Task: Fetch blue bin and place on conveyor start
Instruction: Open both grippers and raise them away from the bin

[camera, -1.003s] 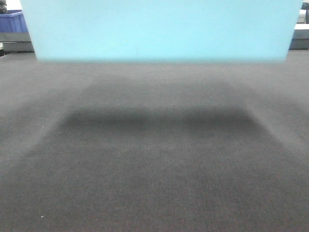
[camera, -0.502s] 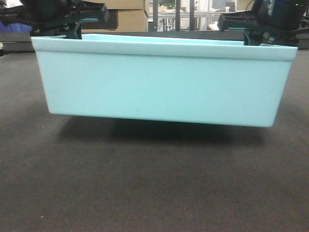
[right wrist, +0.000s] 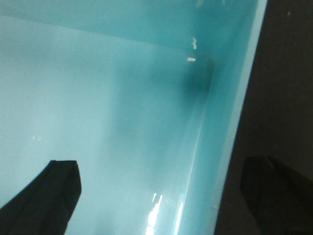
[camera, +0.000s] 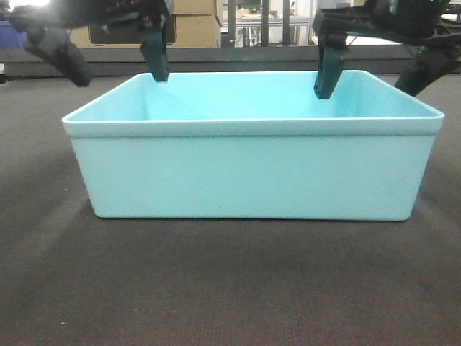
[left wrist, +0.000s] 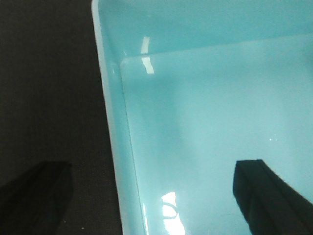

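The blue bin (camera: 252, 173), pale turquoise and empty, sits flat on the conveyor start (camera: 230, 288), a wide dark grey woven belt. My left gripper (camera: 115, 68) is open and straddles the bin's left wall from above, one finger inside and one outside. My right gripper (camera: 374, 76) is open and straddles the right wall the same way. The left wrist view shows the bin's left rim (left wrist: 110, 122) between the wide-apart fingers (left wrist: 264, 196). The right wrist view shows the right rim (right wrist: 234, 122) between its fingers (right wrist: 54, 196). Neither gripper holds the bin.
A dark royal-blue bin (camera: 9, 32) shows at the far left behind the belt. Cardboard boxes (camera: 194, 21) and metal shelving (camera: 266, 21) stand in the background. Belt extends in front of and beside the bin.
The bin came down from above the belt and now rests on it. Both grippers opened, let go of the rims and lifted slightly.
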